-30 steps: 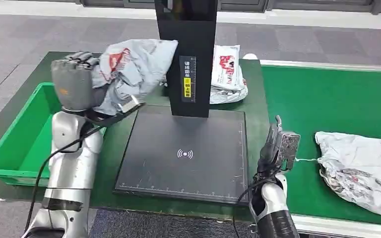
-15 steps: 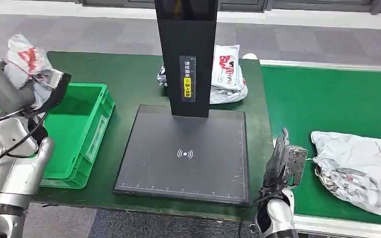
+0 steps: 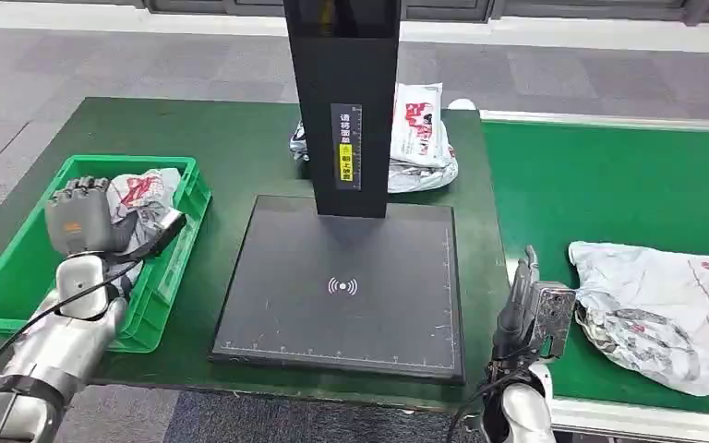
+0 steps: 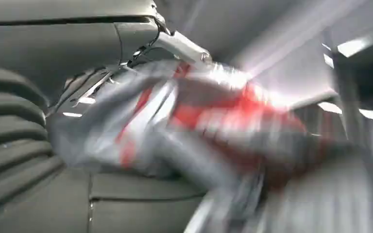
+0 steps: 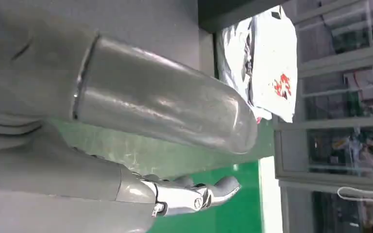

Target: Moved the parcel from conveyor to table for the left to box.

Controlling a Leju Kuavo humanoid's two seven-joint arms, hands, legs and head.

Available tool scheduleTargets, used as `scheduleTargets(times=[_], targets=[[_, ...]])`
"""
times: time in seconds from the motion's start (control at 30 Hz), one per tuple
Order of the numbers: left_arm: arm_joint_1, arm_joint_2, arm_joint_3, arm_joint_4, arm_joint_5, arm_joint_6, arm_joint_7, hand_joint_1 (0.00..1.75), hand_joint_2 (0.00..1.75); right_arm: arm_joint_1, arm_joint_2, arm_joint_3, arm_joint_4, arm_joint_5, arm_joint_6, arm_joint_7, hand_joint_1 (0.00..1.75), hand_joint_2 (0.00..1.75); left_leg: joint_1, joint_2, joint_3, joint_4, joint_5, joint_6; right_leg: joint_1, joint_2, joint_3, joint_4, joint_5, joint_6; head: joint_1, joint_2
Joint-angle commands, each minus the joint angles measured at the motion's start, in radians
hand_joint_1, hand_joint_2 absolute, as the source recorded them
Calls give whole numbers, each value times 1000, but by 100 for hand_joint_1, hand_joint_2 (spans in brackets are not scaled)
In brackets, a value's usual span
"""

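At least four parcels lie in the head view: the left hand grips one over the green box, so boxing is underway and release comes next, while the empty, spread right hand waits beside the conveyor parcel. The left wrist view, blurred, has the parcel against the hand. The right wrist view shows open fingers over the green belt.

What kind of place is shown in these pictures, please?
Probably a parcel sorting or packing station. A green conveyor belt carries grey mailer bags, a black scanner stand sits on the table, and the left hand holds a parcel over a green bin.
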Motion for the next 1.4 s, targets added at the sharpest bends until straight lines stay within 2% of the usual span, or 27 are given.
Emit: scheduleTargets(times=[0.03, 0.13, 0.17, 0.27, 0.33, 0.37, 0.43, 0.5, 0.53, 0.6, 0.73, 0.83, 0.93, 1.17, 1.3, 1.33, 1.4], targets=[[-82, -172, 187, 280, 90, -21, -203, 0, 0, -16, -64, -11, 17, -22, 6, 4, 0, 0, 0, -8, 4, -3, 1, 1, 0, -6, 7, -4, -1, 1, 0, 0], [-74, -179, 218, 262, 93, -7, -238, 0, 0, -22, -72, 2, 36, -42, 14, 3, 0, 0, 0, -4, 2, -1, 0, 1, 0, -2, 3, -1, 0, 1, 1, 0], [-70, -180, 223, 262, 94, -2, -242, 0, 0, -24, -71, 5, 39, -43, 14, 2, 0, 0, 0, -7, 5, -4, 1, 1, 0, -5, 8, -4, -1, 1, 0, 0], [-81, -185, 223, 278, 89, -18, -250, 0, 0, -33, -68, 3, 54, -52, 11, 0, 0, 0, 0, -6, 4, -2, 1, 1, 0, -4, 6, -3, 0, 1, 0, 0], [-93, -199, 242, 288, 125, -14, -303, 0, 0, -46, -66, 3, 66, -56, 12, -1, 0, 0, 0, -6, 4, -2, 1, 1, 0, -5, 6, -3, 0, 1, 0, 0], [-94, -214, 265, 276, 193, -21, -368, 0, 0, -49, -65, 1, 69, -56, 12, -1, 0, 0, 0, -7, 4, -3, 2, 1, 0, -5, 7, -4, 0, 1, 0, 0], [-99, -214, 263, 275, 191, -25, -367, 0, 0, -53, -65, 1, 68, -56, 12, -1, 0, 0, 0, -7, 3, -1, 1, 1, 0, -6, 5, -1, 0, 1, 0, 0], [-94, -233, 290, 242, 302, -75, -465, 0, 0, -51, -64, -4, 69, -57, 14, -1, 0, 0, 0, -8, 3, -1, 2, 2, 0, -7, 6, -2, 0, 1, 0, 0], [-92, -250, 318, 214, 428, -148, -559, 0, 0, -48, -66, -6, 68, -57, 16, -2, 0, 0, 0, -9, 3, -2, 2, 3, 0, -8, 7, -3, 0, 1, 0, 0], [-86, -260, 315, 173, 551, -239, -617, 0, 0, -53, -67, -9, 76, -59, 17, -3, 0, 0, 0, -10, 3, -2, 3, 3, -1, -9, 7, -3, 0, 1, 0, 0], [-68, -252, 298, 117, 660, -215, -646, 0, 0, -60, -62, -3, 85, -57, 16, -9, 0, 0, 0, -10, 5, -2, 3, 4, -3, -9, 10, -3, 0, 2, 0, 0], [-32, -268, 313, 21, 810, -224, -734, 0, 0, -71, -57, -3, 89, -47, -3, -7, 0, 0, 0, -9, 5, -2, 3, 4, -3, -9, 9, -2, 0, 2, 0, 0], [6, -288, 280, -67, 955, -274, -805, 0, 0, -91, -61, -14, 90, -32, -36, -5, 0, 0, 0, -7, 5, -2, 3, 4, -3, -7, 9, -3, 1, 3, 0, 0], [2, -301, 230, -78, 1062, -273, -812, 0, 0, -91, -69, -36, 70, -17, -59, 5, 0, 0, 0, -10, 4, -1, 3, 4, -2, -9, 8, -2, 0, 3, 0, 0], [69, -347, 107, -162, 1159, -339, -882, 0, 0, -97, -89, -83, 73, 35, -103, 45, 0, 0, -1, -12, 4, -2, 3, 4, -2, -11, 8, -2, -1, 3, 0, 0], [78, -356, 72, -169, 1172, -347, -881, 0, 0, -112, -97, -99, 94, 66, -141, 58, 0, 175, 0, -12, 4, -2, 3, 4, -2, -11, 9, -3, 0, 3, 0, 0], [74, -380, 14, -154, 1174, -351, -881, 0, 0, -149, -110, -130, 141, 103, -177, 85, 0, 175, -1, -13, 4, -2, 3, 5, -2, -11, 9, -3, 0, 4, 0, 0]])
